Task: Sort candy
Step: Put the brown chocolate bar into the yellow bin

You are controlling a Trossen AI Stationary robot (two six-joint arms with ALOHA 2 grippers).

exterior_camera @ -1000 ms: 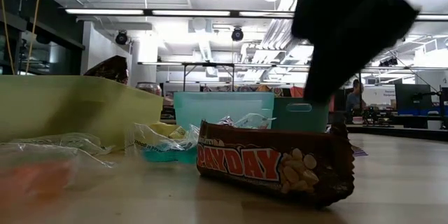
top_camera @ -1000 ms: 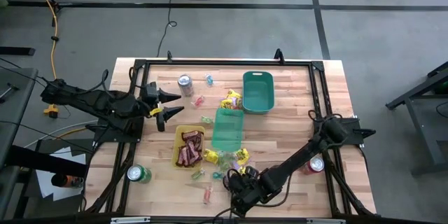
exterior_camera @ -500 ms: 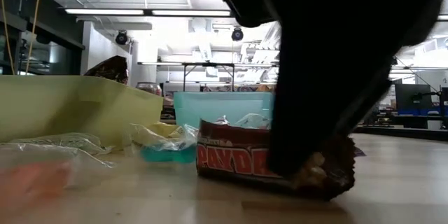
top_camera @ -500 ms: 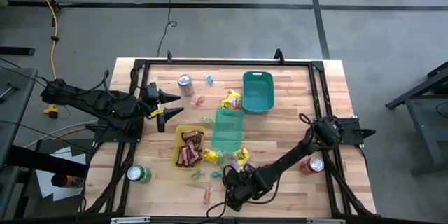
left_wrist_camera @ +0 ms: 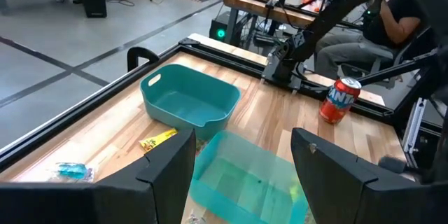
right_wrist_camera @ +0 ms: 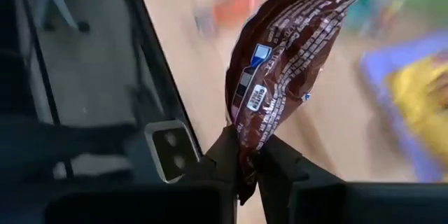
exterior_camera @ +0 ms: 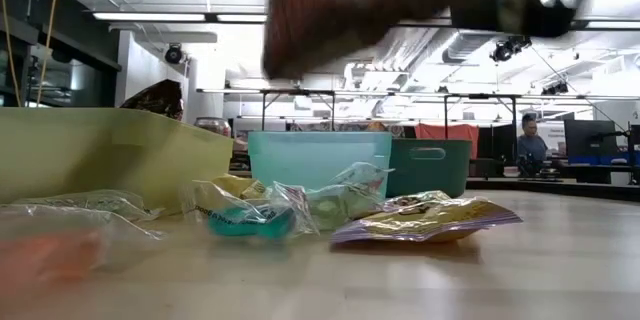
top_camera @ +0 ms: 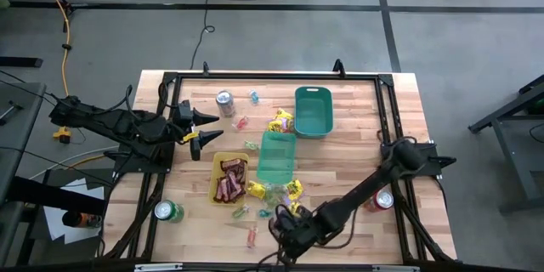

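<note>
lifting off the table [top_camera: 357, 149], the right arm now carries a dark red-brown bar [right_wrist_camera: 287, 70] that lay flat on the wood a moment ago; its right pincer [right_wrist_camera: 245, 161] is clamped on the wrapper's end, near the front edge. the left pincer [left_wrist_camera: 241, 175] waits partly open by the yellow tray [top_camera: 218, 168], where similar bars already lie, so this one likely belongs there.

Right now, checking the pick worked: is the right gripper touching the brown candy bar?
Touching. The right wrist view shows the right gripper pinching the end of the brown candy bar between its fingers.
</note>
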